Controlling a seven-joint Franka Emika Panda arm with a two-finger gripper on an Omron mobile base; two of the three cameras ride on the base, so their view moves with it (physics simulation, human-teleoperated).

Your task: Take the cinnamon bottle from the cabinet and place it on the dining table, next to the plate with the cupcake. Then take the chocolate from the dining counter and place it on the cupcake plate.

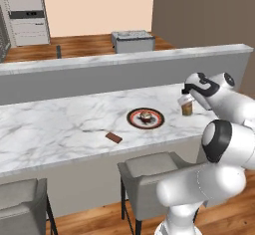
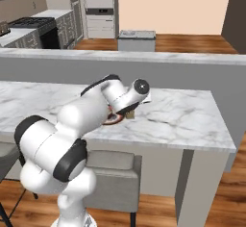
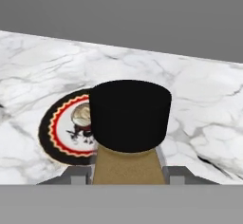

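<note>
The cinnamon bottle, amber-brown with a black cap, is upright between the fingers of my gripper, which is shut on it. It hangs low over the white marble dining table, just right of the plate with the dark rim. I cannot tell whether its base touches the marble. The cupcake sits in the plate's centre. In the hand view the plate and cupcake lie left of the bottle. The chocolate, a small dark bar, lies on the marble left of the plate near the front edge.
A grey raised ledge runs along the back of the table. Grey padded stools stand under the front edge. The table's right end is well away from the bottle. My arm's white links cover most of the plate in the right base view.
</note>
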